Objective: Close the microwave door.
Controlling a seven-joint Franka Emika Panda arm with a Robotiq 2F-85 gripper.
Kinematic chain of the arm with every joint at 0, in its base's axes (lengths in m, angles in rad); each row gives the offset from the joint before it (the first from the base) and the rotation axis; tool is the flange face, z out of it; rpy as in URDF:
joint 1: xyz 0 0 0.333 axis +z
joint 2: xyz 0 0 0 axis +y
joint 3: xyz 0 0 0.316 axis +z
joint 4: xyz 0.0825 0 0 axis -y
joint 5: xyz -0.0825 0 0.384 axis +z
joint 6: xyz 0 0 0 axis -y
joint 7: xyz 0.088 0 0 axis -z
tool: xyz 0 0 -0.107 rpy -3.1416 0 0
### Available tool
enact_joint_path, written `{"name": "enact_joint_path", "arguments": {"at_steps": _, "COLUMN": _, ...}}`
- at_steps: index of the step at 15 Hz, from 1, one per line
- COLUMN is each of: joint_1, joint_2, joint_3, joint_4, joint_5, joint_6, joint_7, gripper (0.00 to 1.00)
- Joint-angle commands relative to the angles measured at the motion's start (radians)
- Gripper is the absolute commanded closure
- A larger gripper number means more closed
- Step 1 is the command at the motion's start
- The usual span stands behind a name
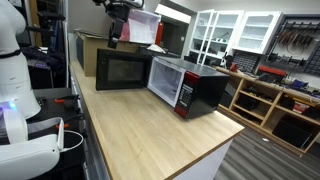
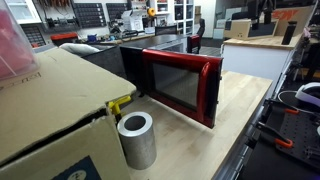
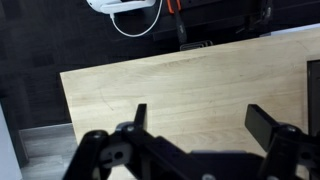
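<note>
Standing wide open in both exterior views, the microwave door (image 1: 122,70) is swung away from the microwave (image 1: 198,85), which sits on the wooden tabletop (image 1: 150,135). The door's black inner face is turned away from the oven cavity, and its red-framed outer face points out across the tabletop.

Your hand (image 1: 115,38) hangs over the bare tabletop, out in front of the door's black inner face, without touching it. In the wrist view the fingers (image 3: 140,114) are spread apart with nothing between them, only bare tabletop below.

None of the closing is done, and you look to be on the approach. What's left is to bring the hand down against the red outer face near the free edge, then push the door round until it meets the oven front. A brown cardboard box (image 1: 88,45) stands just behind the door.
</note>
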Motion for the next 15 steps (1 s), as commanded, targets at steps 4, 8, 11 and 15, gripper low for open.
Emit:
{"name": "enact_joint_path", "arguments": {"at_steps": 4, "joint_1": 0.085, "joint_2": 0.201, "joint_3": 0.064, "joint_4": 0.194, "joint_5": 0.016, "joint_6": 0.052, "joint_7": 0.008, "gripper": 0.0}}
{"name": "enact_joint_path", "arguments": {"at_steps": 8, "joint_1": 0.154, "joint_2": 0.326, "joint_3": 0.113, "joint_4": 0.319, "joint_5": 0.022, "joint_6": 0.083, "joint_7": -0.018, "gripper": 0.0}}
{"name": "enact_joint_path", "arguments": {"at_steps": 11, "joint_1": 0.197, "joint_2": 0.402, "joint_3": 0.148, "joint_4": 0.401, "joint_5": 0.004, "joint_6": 0.105, "joint_7": -0.059, "gripper": 0.0}}
{"name": "enact_joint_path", "arguments": {"at_steps": 15, "joint_1": 0.245, "joint_2": 0.481, "joint_3": 0.185, "joint_4": 0.493, "joint_5": -0.02, "joint_6": 0.143, "joint_7": -0.177, "gripper": 0.0}}
